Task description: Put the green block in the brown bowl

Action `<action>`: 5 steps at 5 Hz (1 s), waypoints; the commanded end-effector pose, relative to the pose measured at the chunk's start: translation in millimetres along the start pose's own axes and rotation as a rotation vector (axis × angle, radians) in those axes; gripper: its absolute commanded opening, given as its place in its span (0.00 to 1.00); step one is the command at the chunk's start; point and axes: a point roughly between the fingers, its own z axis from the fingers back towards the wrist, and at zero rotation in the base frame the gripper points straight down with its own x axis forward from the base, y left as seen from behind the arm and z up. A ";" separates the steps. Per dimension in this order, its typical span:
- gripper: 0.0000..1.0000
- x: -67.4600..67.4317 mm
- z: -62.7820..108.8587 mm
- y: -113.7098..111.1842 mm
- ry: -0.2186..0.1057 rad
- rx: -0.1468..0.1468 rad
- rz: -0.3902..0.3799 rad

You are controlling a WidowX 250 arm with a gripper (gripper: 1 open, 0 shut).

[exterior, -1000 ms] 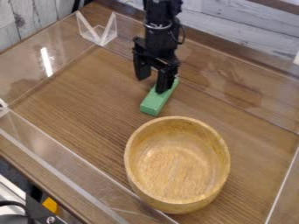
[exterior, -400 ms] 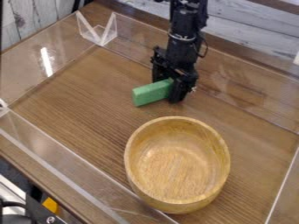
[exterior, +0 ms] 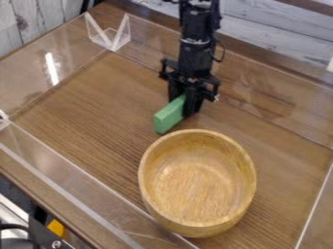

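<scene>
One arm in view, black hand (exterior: 190, 96) pointing steeply down at the far end of the green block (exterior: 169, 113). Fingers look clenched on that end of the block, one either side of it; exact contact is hard to confirm because the black fingers blur together and cover the block's upper end. The block lies on the wood-grain bench (exterior: 92, 107), running diagonally from the hand down toward the lower left, its near end free and pointing toward the camera side. Whether the gripped end is lifted off the bench or still resting flat, cannot tell. The block sits just beyond the brown bowl (exterior: 198, 182), near its far rim but not touching it and not inside. Bowl is upright, inside bare, pale wood with visible grain and a thick rim. Block is solid bright green, plain, small flat bar, clearly shorter than the bowl is wide. Arm is cut off by the top edge. Clear acrylic walls (exterior: 111, 29) fence the bench; glare on them blurs the left side.
</scene>
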 end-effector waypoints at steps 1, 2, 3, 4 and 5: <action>0.00 -18.3 33.7 1.9 -0.085 -0.017 0.100; 0.00 -29.5 60.7 6.0 -0.126 -0.025 0.066; 0.00 -47.4 81.5 -1.2 -0.138 -0.038 0.025; 0.00 -65.2 90.8 -43.9 -0.142 -0.072 0.044; 0.00 -80.7 90.9 -84.8 -0.128 -0.093 0.037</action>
